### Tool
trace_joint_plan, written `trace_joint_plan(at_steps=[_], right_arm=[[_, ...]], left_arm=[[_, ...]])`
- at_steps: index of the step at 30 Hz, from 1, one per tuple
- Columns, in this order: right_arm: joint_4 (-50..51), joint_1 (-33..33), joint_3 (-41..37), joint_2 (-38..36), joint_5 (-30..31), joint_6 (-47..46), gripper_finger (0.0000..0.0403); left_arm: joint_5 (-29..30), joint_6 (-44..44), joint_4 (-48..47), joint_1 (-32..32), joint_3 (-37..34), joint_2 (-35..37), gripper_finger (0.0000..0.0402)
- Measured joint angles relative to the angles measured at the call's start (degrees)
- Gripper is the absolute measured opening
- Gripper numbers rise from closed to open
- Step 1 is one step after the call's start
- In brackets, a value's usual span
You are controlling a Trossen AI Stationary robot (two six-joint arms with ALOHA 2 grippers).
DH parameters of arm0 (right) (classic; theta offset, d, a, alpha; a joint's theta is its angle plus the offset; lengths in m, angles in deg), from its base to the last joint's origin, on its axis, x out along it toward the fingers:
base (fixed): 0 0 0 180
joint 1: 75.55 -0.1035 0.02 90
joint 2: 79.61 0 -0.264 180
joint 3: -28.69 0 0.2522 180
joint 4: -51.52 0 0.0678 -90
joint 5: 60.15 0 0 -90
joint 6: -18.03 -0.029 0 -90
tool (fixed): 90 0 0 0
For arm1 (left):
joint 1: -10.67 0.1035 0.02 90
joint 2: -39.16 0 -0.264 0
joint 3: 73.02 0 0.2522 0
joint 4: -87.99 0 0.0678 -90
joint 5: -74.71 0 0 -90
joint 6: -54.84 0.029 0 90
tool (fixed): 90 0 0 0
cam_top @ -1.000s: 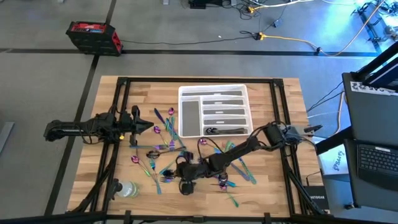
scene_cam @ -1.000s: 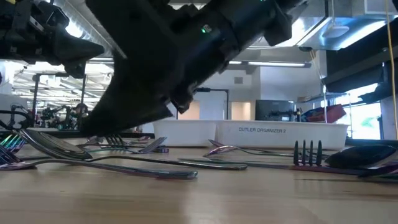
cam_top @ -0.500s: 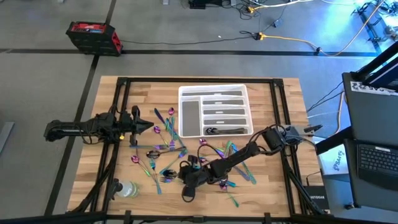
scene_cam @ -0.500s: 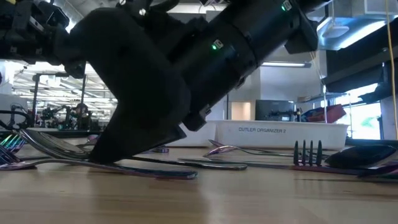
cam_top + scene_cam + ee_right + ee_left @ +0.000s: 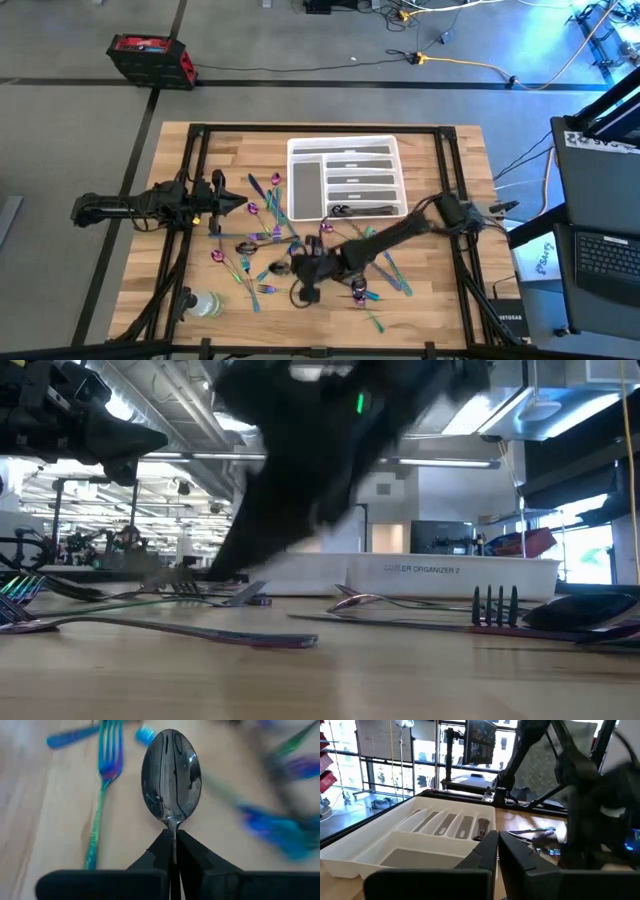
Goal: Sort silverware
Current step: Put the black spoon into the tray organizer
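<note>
The silverware (image 5: pixel 262 235) lies scattered over the wooden table's middle and near part: slim iridescent forks, spoons and knives. My right gripper (image 5: pixel 175 852) is shut on a dark, shiny spoon (image 5: pixel 171 775) above the near middle of the scatter (image 5: pixel 303 290). The spoon's bowl sticks out beyond the fingertips. A blue-teal fork (image 5: pixel 106 780) lies on the wood beside it. My left gripper (image 5: pixel 498 850) is shut and holds nothing. It hovers level at the table's left (image 5: pixel 238 203), pointing toward the white tray (image 5: pixel 293 150). My right gripper pinches the spoon's neck (image 5: pixel 173 826), just behind the bowl, between its two fingertips (image 5: pixel 160 851). The fingers slant down from the table's right and lie along the spoon. The bowl faces the wrist camera, and the handle is hidden between the fingers. The spoon seems clear of the table.
The white compartmented tray (image 5: pixel 395 840) stands at the far middle, with a few dark pieces in its nearest slot (image 5: pixel 360 210). A clear bottle (image 5: pixel 205 303) lies at the near left corner. A black frame (image 5: pixel 190 180) rims the table.
My right gripper first dipped to the tabletop among the near pieces. It has then risen off the table and drawn back a little toward the far right. The silverware on the table lies as before.
</note>
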Motion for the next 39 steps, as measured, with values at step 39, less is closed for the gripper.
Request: trace_joint_plan(at_steps=[39], right_arm=[[-3.76, 35.39, -47.74, -40.01, -32.43, 35.09, 0.0000]], left_arm=[[0.00, 0.00, 0.00, 0.01, -0.02, -0.01, 0.0000]])
